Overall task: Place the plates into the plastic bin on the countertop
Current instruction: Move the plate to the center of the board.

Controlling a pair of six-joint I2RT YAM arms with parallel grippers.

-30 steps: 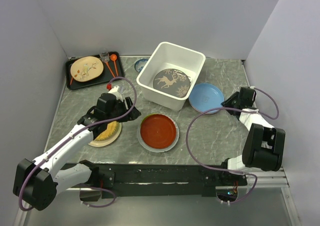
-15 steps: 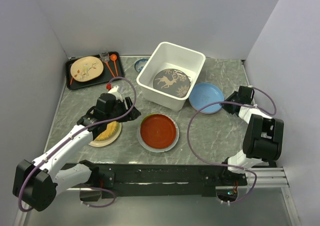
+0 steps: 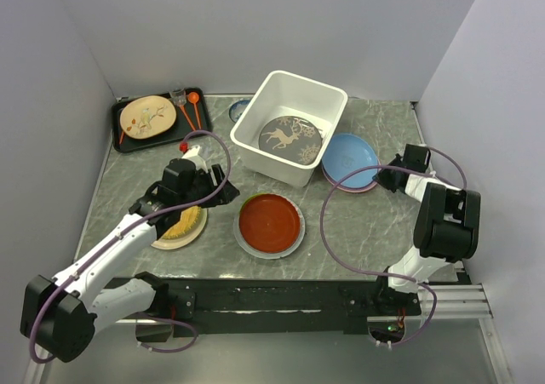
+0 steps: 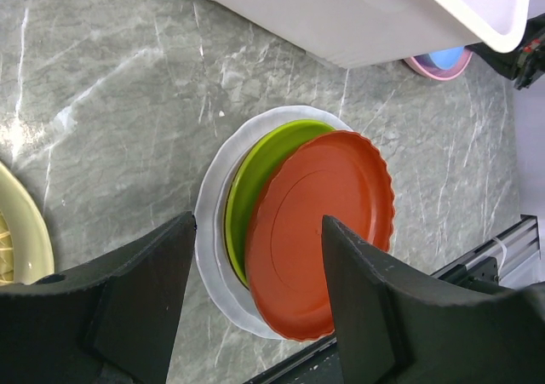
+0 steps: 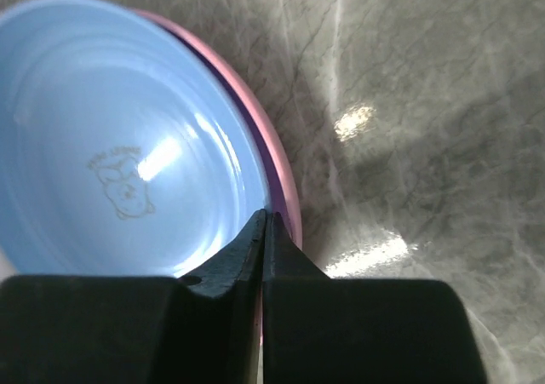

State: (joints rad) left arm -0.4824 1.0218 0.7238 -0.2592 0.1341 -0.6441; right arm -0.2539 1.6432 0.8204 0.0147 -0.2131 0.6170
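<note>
The white plastic bin (image 3: 274,164) (image 4: 358,18) stands at the back middle of the countertop (image 3: 358,231), with the grey reindeer plate (image 3: 291,137) lying in it. To its right a light blue plate (image 3: 349,158) (image 5: 128,146) lies on a pink plate (image 3: 347,186) (image 5: 279,171). My right gripper (image 3: 383,175) (image 5: 266,218) is shut on the blue plate's near rim. In front of the bin a red plate (image 3: 269,220) (image 4: 319,231) tops a lime green plate (image 4: 255,167) and a white plate (image 4: 213,222). Just left of this stack my left gripper (image 3: 217,192) (image 4: 255,231) hovers open, holding nothing.
A woven yellow plate on a cream plate (image 3: 183,228) lies under the left arm. At the back left a black tray (image 3: 128,143) holds a twig-patterned plate (image 3: 147,117) and orange spoons (image 3: 193,103). A small blue-rimmed dish (image 3: 241,109) sits behind the bin.
My right gripper has closed on the blue plate's rim. The blue plate has shifted left towards the bin, uncovering the pink plate's edge. The left arm has barely moved.
</note>
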